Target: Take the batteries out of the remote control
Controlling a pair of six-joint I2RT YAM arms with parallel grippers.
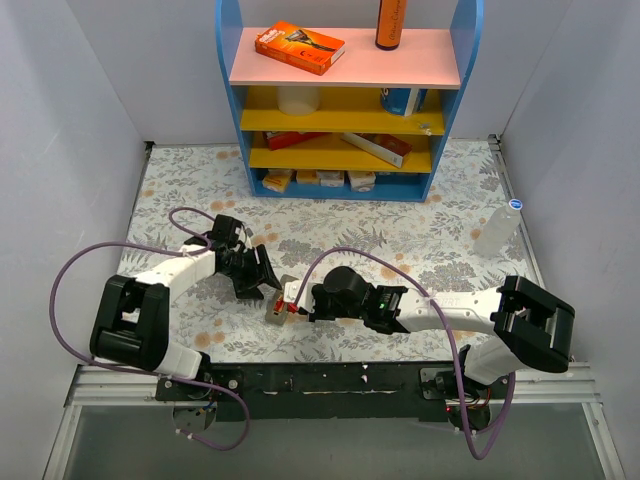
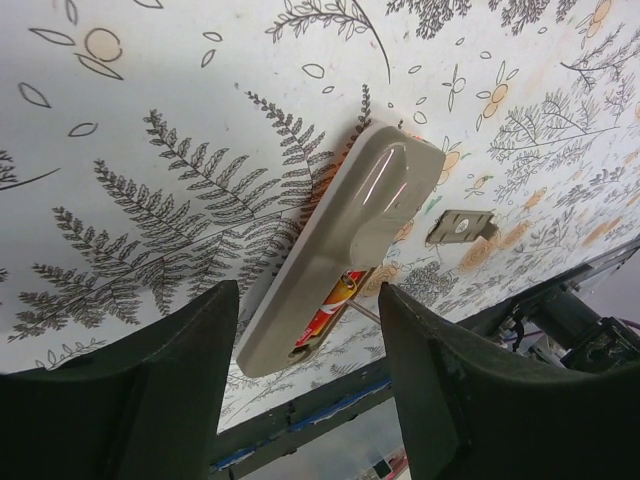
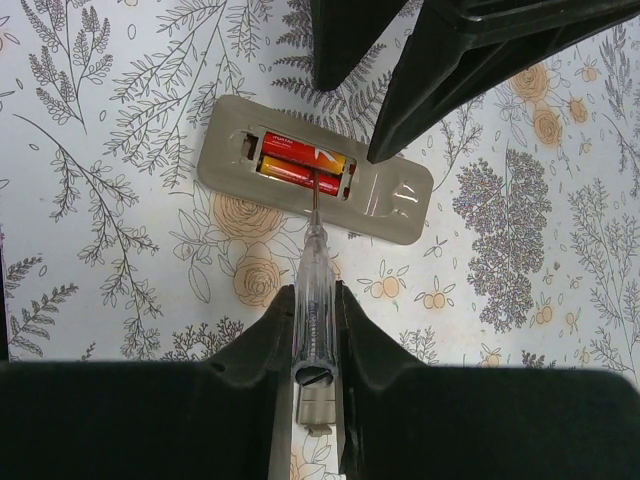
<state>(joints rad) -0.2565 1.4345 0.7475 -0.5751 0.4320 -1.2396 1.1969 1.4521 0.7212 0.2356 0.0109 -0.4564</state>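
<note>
Currently the left gripper (image 2: 307, 300) is hanging low over the floral table cover (image 3: 110, 260) with its jaws standing wide apart, both on the same side of the remote control (image 3: 395, 200). It is probably acting as a fence, so that the body cannot slide or swing while it is being worked on. Whether either finger is actually pressing on the casing I cannot tell.

Between the two arms, the remote control is lying flat with its recess facing up and uncovered. Both batteries (image 3: 300, 163) are sitting side by side inside it, neither one lifted yet. A small grey plate (image 2: 462, 226) is lying on the cover just beside the remote, apart from it.

To the right, the right gripper (image 3: 312, 293) is clamping a clear-handled screwdriver (image 3: 314, 255) lengthwise between its fingers, so the thin shaft is pointing straight ahead like an extension of the arm. Its tip is reaching into the recess and meeting the nearer battery about midway along it, presumably because the cells are too small and too deeply seated for the fingers themselves. By my judgement the prying is only beginning, and the tip could skid off the round cell.
</note>
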